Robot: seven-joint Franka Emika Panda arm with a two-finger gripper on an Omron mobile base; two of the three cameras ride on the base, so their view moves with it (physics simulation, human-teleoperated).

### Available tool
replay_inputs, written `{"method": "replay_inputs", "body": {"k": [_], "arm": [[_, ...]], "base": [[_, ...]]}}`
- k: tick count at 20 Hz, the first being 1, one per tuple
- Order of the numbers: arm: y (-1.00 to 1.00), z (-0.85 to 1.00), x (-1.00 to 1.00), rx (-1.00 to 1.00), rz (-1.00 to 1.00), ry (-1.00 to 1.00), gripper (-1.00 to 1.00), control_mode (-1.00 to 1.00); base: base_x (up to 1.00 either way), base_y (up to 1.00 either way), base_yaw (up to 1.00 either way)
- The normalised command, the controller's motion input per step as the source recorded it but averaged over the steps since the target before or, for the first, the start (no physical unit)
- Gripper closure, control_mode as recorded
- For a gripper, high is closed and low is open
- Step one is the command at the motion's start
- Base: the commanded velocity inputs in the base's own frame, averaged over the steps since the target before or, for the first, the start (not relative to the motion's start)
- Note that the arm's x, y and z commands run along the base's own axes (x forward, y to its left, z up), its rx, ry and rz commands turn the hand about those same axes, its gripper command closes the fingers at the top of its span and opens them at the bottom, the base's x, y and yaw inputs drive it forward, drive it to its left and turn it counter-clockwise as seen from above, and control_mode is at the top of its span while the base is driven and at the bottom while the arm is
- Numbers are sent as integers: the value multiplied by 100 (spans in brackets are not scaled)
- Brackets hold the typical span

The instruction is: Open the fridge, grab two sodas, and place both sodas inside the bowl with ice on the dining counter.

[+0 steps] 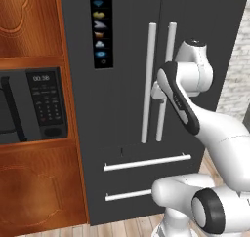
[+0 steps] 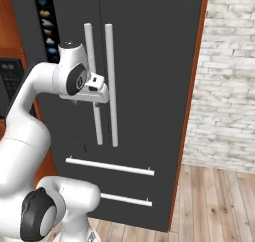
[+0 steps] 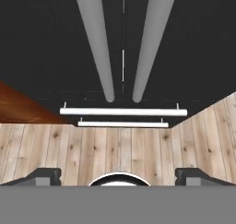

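Facing tall dark grey double-door fridge (image 1: 127, 85), both doors shut.
Claw (image 3: 118, 176) spread wide, empty; likely heavy door, best gripped mid-way on stiff pale bar handle (image 2: 110, 84).

One fridge (image 1: 127, 85), four bar handles (image 1: 148, 82)

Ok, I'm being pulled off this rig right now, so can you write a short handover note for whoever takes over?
Claw: open, holding nothing, up in front of the fridge, near its two upright bar handles.
Fridge: both upper doors look shut, as do the two drawers with horizontal handles below. A black microwave sits in the wood cabinets beside it.
Done: robot is at the fridge, nothing more.
Left: open a door, take two sodas, carry both to the ice bowl on the dining counter.
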Motion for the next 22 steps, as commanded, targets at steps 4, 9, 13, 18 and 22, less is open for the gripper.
{"method": "replay_inputs", "body": {"k": [4, 9, 13, 18, 22], "arm": [[-13, -12, 12, 0, 0, -15, -100, -100], [0, 0, 50, 0, 0, -28, -100, -100], [-3, 7, 38, -2, 0, -19, -100, -100], [-32, 20, 26, -1, -6, -9, -100, -100], [-31, 10, 31, 0, -3, 0, -100, -100]], "base": [[0, 0, 0], [0, 0, 0], [0, 0, 0], [0, 0, 0], [0, 0, 0]]}}
